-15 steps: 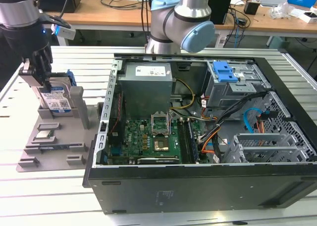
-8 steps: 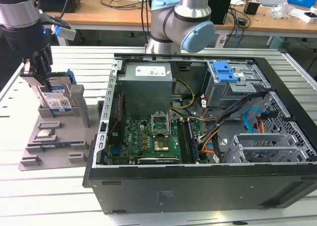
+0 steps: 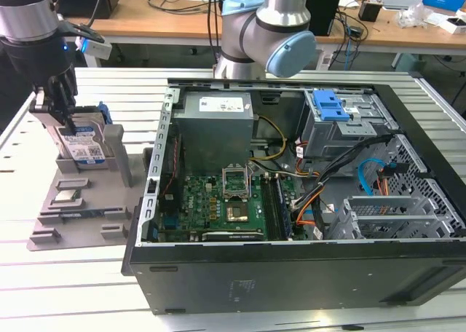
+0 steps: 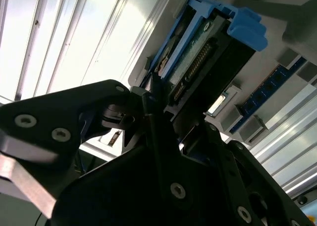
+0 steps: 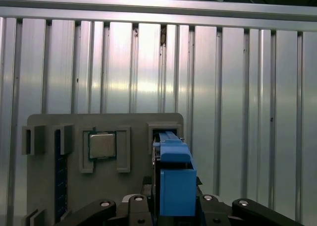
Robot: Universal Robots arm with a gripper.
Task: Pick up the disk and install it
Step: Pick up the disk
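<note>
The disk (image 3: 82,148) stands upright in the grey holder (image 3: 120,157) on the tabletop (image 3: 44,288), its label too small to read. The gripper (image 3: 64,116) straddles its top edge. The jaws clamp it.

The disk (image 3: 81,148) stands upright in a holder (image 3: 87,219) at the exterior view's left — chip (image 3: 67,196) before it, computer case (image 3: 291,281) to the right.

Disk (image 3: 86,151) label print illegible
</note>
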